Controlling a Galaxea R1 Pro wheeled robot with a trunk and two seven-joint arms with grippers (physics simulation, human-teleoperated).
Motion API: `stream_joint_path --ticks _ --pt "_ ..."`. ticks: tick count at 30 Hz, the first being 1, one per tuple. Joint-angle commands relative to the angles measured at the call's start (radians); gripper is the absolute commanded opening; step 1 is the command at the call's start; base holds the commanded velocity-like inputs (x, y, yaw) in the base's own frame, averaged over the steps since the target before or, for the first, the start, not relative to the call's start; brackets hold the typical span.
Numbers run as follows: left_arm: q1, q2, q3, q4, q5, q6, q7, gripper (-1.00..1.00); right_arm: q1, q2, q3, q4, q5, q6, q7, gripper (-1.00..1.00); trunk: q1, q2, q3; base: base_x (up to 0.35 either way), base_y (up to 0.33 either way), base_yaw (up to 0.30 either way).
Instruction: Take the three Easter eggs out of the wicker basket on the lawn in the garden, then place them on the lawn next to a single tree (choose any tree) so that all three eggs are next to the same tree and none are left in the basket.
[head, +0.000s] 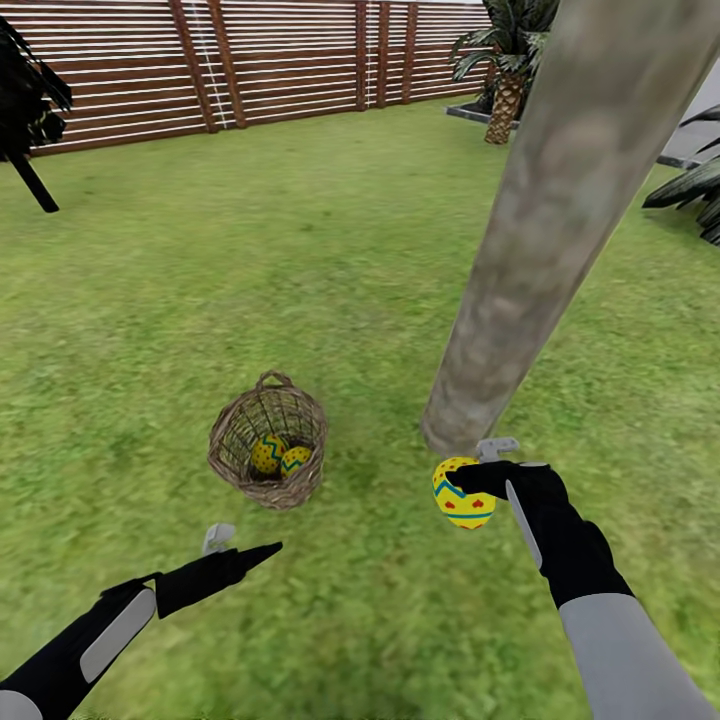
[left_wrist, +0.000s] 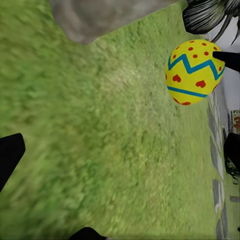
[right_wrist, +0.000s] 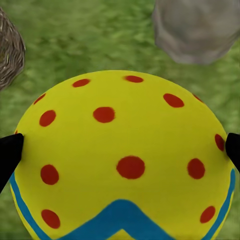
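The wicker basket (head: 268, 455) sits on the lawn (head: 250, 280) with two Easter eggs (head: 268, 452) (head: 295, 460) inside. My right gripper (head: 478, 468) is shut on a third egg (head: 463, 495), held just above the grass at the foot of the tree (head: 540, 260). That egg (right_wrist: 125, 160) sits between both fingertips in the right wrist view, with the trunk base (right_wrist: 197, 30) and the basket edge (right_wrist: 10, 52) beyond it. My left gripper (head: 240, 548) hovers open over the grass in front of the basket. Its camera sees the held egg (left_wrist: 194, 72) and the trunk base (left_wrist: 100, 17).
A brown slat fence (head: 250, 60) closes the far side. A short palm (head: 510, 60) stands at the back right, dark spiky fronds (head: 700, 190) reach in at the right edge, and a dark plant (head: 30, 110) stands at the far left. Open grass lies all around the basket.
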Motion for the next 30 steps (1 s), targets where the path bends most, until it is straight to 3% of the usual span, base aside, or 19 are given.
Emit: stream_joint_path --ticks 1,9,26,30 --pt "0.000 0.000 0.000 0.000 0.000 0.000 0.000 1.00 0.000 0.000 0.000 0.000 0.000 0.000 0.000 -1.00 0.000 0.000 -0.002 0.000 0.000 0.000" --pt "0.000 0.000 0.000 0.003 0.002 0.002 0.000 1.00 0.000 0.000 0.000 0.000 -0.001 -0.001 0.000 -1.00 0.000 0.000 -0.015 0.000 0.000 0.000" --pt "0.000 0.000 0.000 -0.008 0.003 0.006 -0.017 1.00 0.000 0.000 0.002 -0.002 0.000 -0.013 0.004 -1.00 0.065 -0.119 -0.089 0.000 0.000 0.000" --pt "0.000 0.000 0.000 -0.008 0.003 0.008 -0.018 1.00 0.000 0.000 0.004 0.012 -0.002 -0.076 0.003 -1.00 0.080 -0.147 -0.108 0.000 0.000 0.000"
